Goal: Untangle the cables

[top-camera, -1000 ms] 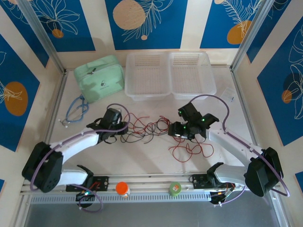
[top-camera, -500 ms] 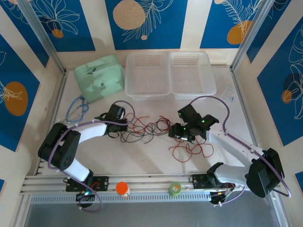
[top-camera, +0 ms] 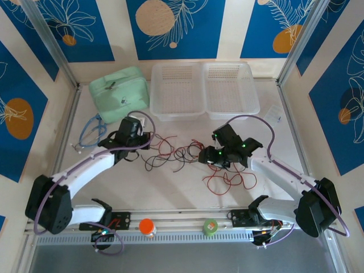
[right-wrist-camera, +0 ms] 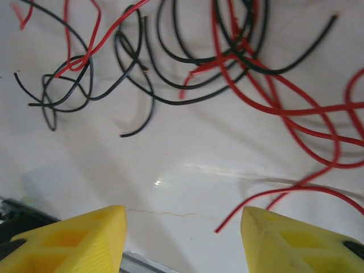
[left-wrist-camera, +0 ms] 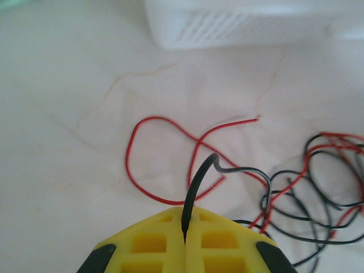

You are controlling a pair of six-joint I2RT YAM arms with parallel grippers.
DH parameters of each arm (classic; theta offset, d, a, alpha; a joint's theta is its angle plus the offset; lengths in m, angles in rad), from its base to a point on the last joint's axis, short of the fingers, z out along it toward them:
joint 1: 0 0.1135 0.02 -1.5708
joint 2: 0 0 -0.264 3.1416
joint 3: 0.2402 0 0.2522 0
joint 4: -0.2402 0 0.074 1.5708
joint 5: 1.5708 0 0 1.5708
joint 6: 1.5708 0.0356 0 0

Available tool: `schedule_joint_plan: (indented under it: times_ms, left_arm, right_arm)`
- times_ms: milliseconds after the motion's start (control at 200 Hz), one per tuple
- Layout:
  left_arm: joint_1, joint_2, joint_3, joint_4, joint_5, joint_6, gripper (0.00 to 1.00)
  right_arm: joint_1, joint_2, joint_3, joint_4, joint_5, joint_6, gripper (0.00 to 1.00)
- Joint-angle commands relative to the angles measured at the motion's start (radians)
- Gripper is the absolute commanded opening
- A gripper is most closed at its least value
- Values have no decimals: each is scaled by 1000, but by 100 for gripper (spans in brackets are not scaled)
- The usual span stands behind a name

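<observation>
The cables lie as a tangle of thin red and black wires in the middle of the table, and a separate red loop rests nearer the front. At the tangle's left end my left gripper is shut. In the left wrist view its yellow fingers pinch the end of a black cable, which arches up over a red cable. My right gripper stands open at the tangle's right end. Its fingers hang above bare table, with nothing between them and the cables lying beyond.
Two clear baskets and a mint pouch stand at the back. A blue-grey looped cord lies at the left. An orange-capped item and a green roll sit on the front rail.
My left gripper has shut on the black cable's end, and its arm has swung and shifted slightly back and left. The right arm has barely moved.
</observation>
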Motion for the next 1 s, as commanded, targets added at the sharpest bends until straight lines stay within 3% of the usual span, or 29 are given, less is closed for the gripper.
schedule_joint_plan:
  times_ms: [0, 205, 305, 395, 685, 875, 995]
  left_arm:
    - [-15, -59, 63, -107, 26, 29, 0]
    - [-30, -114, 132, -171, 45, 13, 0]
    - [-35, -127, 165, -192, 59, -1, 0]
    - [-38, -138, 190, -207, 64, -12, 0]
    - [-40, -156, 233, -233, 75, -24, 0]
    - [-41, -172, 242, -237, 82, -32, 0]
    - [-41, -189, 266, -257, 86, -32, 0]
  right_arm:
    - [22, 28, 17, 76, -95, 29, 56]
    - [114, 137, 95, 179, -117, 105, 53]
    - [151, 195, 104, 309, -145, 187, 52]
    - [176, 253, 135, 362, -104, 220, 52]
    - [192, 453, 298, 310, 184, 13, 54]
    - [182, 582, 352, 369, 252, -74, 53]
    - [180, 638, 385, 381, 280, -78, 40]
